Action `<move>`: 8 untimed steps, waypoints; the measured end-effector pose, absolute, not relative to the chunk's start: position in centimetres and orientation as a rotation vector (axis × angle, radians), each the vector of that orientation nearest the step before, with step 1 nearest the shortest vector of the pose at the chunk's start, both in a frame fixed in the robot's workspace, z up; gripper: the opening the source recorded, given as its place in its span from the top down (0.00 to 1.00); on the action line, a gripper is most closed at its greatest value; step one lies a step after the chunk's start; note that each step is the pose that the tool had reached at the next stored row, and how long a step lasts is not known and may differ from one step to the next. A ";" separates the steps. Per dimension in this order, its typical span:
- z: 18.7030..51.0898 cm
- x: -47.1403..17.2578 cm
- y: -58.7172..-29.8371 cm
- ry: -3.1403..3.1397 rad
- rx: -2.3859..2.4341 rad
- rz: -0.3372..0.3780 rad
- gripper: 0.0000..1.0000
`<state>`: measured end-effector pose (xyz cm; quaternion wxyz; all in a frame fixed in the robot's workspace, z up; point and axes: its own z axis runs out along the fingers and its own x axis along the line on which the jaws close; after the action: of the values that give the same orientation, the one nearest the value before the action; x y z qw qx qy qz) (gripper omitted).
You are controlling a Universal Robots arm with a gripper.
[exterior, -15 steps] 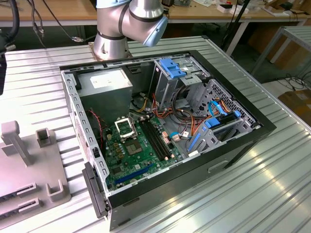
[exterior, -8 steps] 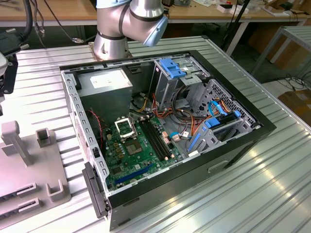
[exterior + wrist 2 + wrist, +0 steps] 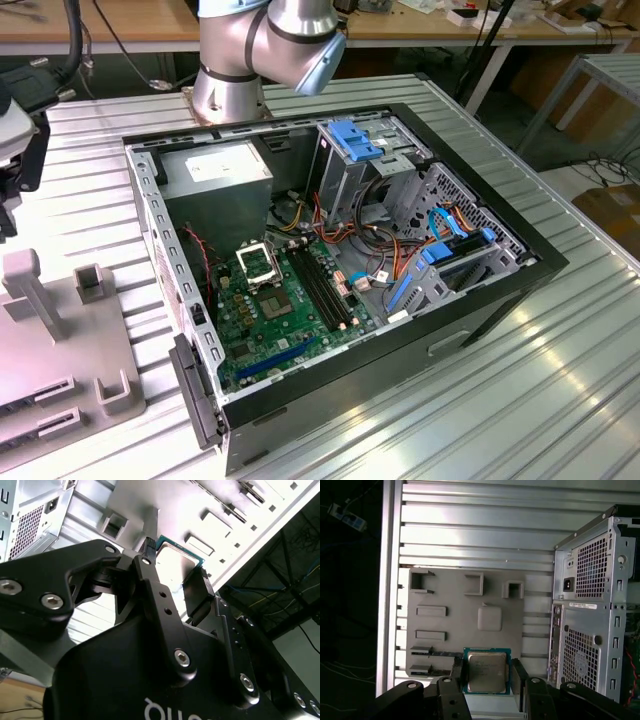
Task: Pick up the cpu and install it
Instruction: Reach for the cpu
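Pick-up done: my fingers [image 3: 518,675] grip the cpu [image 3: 486,672].
Install pending; the socket [image 3: 258,263], exterior view's centre, demands square alignment, I judge.

I'm watching the arm [image 3: 262,45] in the exterior view: its silver-grey joints, one with a pale blue cap, are sitting at the top edge and running out of frame. In both wrist views the gripper [image 3: 487,677] is pinching the cpu [image 3: 486,671] by two opposite edges, with one black finger [image 3: 457,674] pressing on each side. The black linkage bars behind them are angling inward toward the grip.
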<state>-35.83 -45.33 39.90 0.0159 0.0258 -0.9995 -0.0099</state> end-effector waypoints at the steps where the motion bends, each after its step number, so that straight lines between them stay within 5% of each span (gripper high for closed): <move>1: 39.9 -35.7 -45.3 -3.109 0.080 -0.031 0.53; 8: 39.9 -35.2 -45.3 -3.109 0.080 -0.031 0.53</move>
<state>-35.20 -45.33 39.90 0.0159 0.0258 -0.9995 -0.0099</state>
